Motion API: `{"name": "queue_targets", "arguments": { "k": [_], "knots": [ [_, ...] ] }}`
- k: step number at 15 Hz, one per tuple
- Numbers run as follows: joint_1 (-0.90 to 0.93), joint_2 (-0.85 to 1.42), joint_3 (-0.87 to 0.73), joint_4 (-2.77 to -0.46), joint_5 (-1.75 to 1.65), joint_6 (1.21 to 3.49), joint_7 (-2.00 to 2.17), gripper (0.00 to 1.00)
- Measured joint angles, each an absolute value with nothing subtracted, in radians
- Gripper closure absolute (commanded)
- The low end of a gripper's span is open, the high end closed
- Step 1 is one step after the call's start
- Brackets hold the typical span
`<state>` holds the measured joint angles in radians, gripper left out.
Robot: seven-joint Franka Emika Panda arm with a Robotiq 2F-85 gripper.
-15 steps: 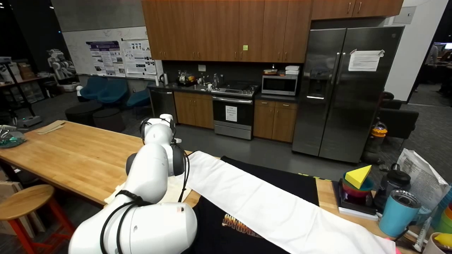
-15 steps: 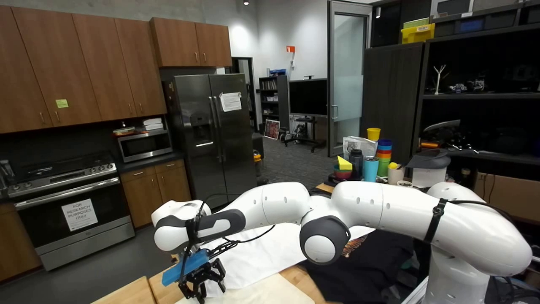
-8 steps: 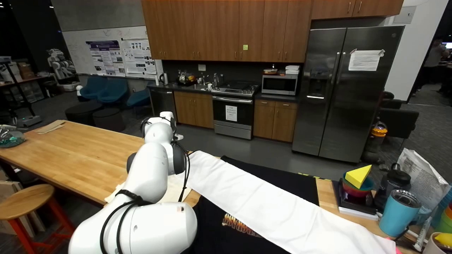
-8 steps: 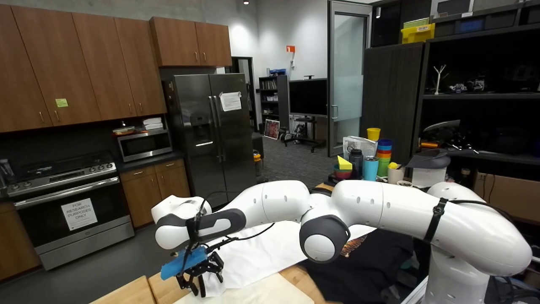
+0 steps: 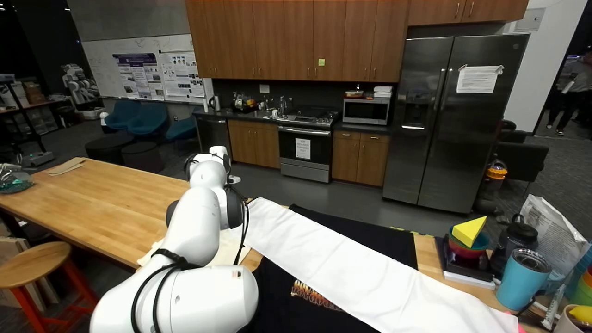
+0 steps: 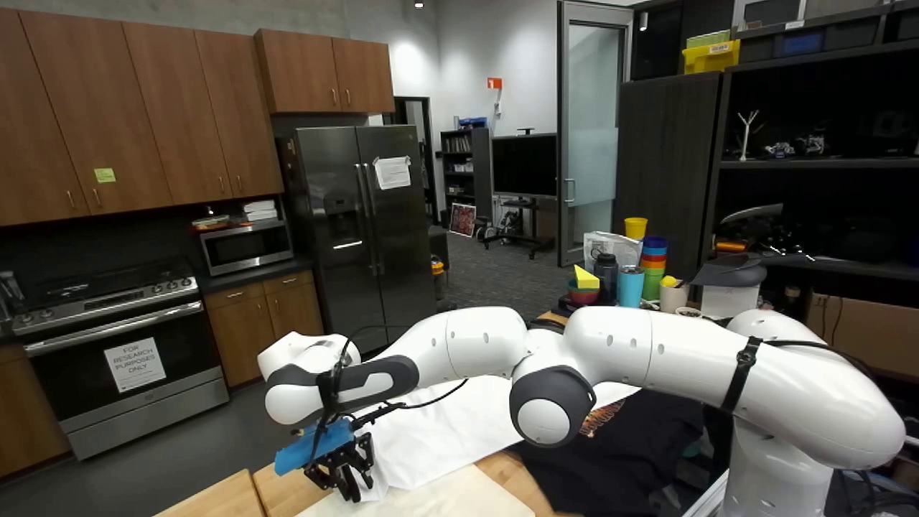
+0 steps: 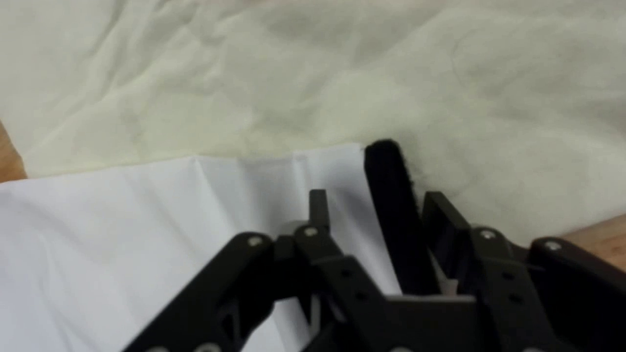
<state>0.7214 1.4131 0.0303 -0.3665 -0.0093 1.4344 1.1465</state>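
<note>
One gripper (image 7: 377,208) stood astride the corner of a white cloth (image 5: 356,273)

Black fingers (image 7: 319,210) stood part-way apart at one end of the white cloth, its corner between them in the wrist view; one tip showed over it, while the other was just beside it, next to a dark strip (image 7: 397,215) along the cloth's edge; white material showed in the gap between the first tip and the strip; what the strip was, and whether the tips touched anything below, could not be told; the white cloth ran as a long band across a wooden table (image 5: 115,199), over black fabric (image 5: 374,240) that showed along both its long sides, with orange print (image 5: 314,296) close to one edge; a cream cloth (image 7: 293,83) met its end under the gripper; a white arm (image 6: 632,345) reached to that end in both exterior views, a blue piece (image 6: 314,449) near it; near the cloth's opposite end, a yellow wedge (image 5: 469,230) rested on stacked bowls (image 5: 465,252), a dark bottle (image 5: 513,245) and a blue tumbler (image 5: 520,282) close by; well beyond the cloth stood an oven (image 5: 320,150), a microwave (image 5: 365,112) and a dark refrigerator (image 5: 416,152); farther past it, a person (image 5: 578,76) appeared dimly.
</note>
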Motion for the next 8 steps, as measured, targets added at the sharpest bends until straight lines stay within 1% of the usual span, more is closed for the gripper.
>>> {"name": "queue_targets", "arguments": {
  "k": [1,3,5,6,8],
  "knots": [
    [0.721,1.413,0.030,-0.366,-0.009,1.435,1.147,0.87],
    [0.721,1.413,0.030,-0.366,-0.009,1.438,1.147,0.99],
    [0.719,1.411,0.029,-0.366,-0.012,1.441,1.148,1.00],
    [0.718,1.410,0.027,-0.365,-0.014,1.443,1.149,0.98],
    [0.715,1.405,0.019,-0.360,-0.020,1.444,1.150,1.00]
  ]
}}
